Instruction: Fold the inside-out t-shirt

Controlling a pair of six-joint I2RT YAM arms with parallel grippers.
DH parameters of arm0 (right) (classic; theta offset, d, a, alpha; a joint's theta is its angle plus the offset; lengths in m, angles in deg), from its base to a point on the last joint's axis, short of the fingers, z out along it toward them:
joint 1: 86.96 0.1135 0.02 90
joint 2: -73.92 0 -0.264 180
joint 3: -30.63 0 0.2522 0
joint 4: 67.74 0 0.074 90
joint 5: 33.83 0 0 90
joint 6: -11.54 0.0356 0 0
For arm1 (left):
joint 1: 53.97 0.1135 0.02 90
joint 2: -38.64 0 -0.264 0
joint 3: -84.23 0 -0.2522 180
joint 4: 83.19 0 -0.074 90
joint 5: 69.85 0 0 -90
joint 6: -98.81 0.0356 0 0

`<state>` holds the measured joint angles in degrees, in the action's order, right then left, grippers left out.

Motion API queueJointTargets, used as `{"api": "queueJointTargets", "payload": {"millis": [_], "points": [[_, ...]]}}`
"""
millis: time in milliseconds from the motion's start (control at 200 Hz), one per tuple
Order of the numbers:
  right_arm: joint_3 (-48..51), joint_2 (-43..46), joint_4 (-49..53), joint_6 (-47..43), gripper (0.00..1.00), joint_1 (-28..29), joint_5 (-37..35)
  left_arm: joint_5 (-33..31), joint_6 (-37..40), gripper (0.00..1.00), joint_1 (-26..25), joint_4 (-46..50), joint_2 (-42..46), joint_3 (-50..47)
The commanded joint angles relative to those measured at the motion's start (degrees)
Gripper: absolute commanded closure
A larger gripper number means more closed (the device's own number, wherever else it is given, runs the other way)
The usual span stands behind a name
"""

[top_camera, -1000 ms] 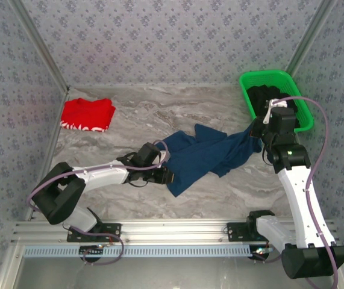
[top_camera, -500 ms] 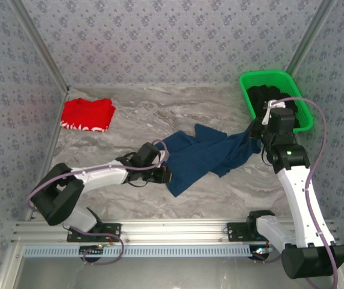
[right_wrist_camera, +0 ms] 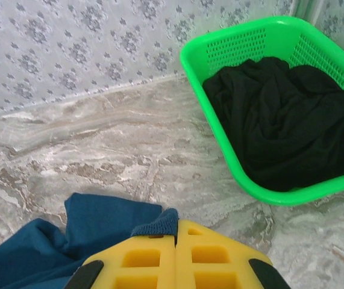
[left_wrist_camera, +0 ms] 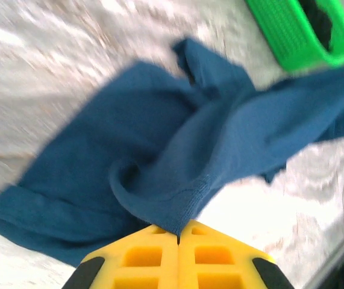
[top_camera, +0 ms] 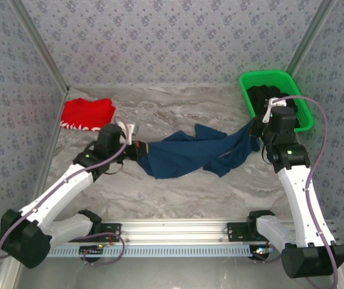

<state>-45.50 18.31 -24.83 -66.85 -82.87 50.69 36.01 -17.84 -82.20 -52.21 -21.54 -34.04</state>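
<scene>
The inside-out t-shirt (top_camera: 190, 153) is dark navy cloth, stretched and bunched across the middle of the marble table between my two grippers. My left gripper (top_camera: 140, 148) is shut on its left end; in the left wrist view a stitched hem fold (left_wrist_camera: 184, 205) is pinched between the yellow jaws of that gripper (left_wrist_camera: 178, 232). My right gripper (top_camera: 257, 128) is shut on the shirt's right end, beside the green basket. In the right wrist view a ribbed navy edge (right_wrist_camera: 159, 224) sticks out of the closed right gripper (right_wrist_camera: 175, 232). The white tag is hidden.
A green basket (top_camera: 292, 90) holding black clothing (right_wrist_camera: 280, 132) stands at the back right, close to my right gripper. A folded red garment (top_camera: 87, 114) with white trim lies at the back left. Patterned walls close in the table on three sides.
My left gripper closed on the shirt's left end and lifted it up and to the left, stretching the cloth. The right gripper kept its hold and barely moved.
</scene>
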Motion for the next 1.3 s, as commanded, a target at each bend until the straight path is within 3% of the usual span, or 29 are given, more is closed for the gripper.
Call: {"api": "queueJointTargets", "payload": {"millis": [0,175,245,475,914,1109,1294], "points": [[-5.36,-2.56,-5.65,1.78,1.0,-0.24,1.89,-6.34,2.18,1.0,5.35,1.92,1.82,8.34],[-23.34,-5.65,-3.0,-0.96,1.0,-0.24,1.95,-13.22,3.2,1.0,15.53,5.58,1.64,29.6],[-29.99,-5.51,-0.83,-3.74,1.0,-0.25,1.56,-17.11,5.72,1.0,16.01,7.86,1.98,38.31],[-44.64,-3.3,3.99,-9.72,1.0,-0.23,1.75,-19.74,12.61,1.0,15.96,17.45,2.01,56.6],[-51.46,0.86,3.47,-12.94,1.0,-0.21,1.63,-24.37,16.9,1.0,16.03,20.52,6.77,58.44],[-50.66,-4.81,-0.41,-16.6,1.0,-0.16,-0.69,-27.79,19.78,1.0,16.01,19.73,0.04,59.23],[-48.65,-15.39,-5.73,-17.38,1.0,-0.23,0.72,-25.7,18.74,1.0,18.8,13.63,-9.85,55.9]]}}
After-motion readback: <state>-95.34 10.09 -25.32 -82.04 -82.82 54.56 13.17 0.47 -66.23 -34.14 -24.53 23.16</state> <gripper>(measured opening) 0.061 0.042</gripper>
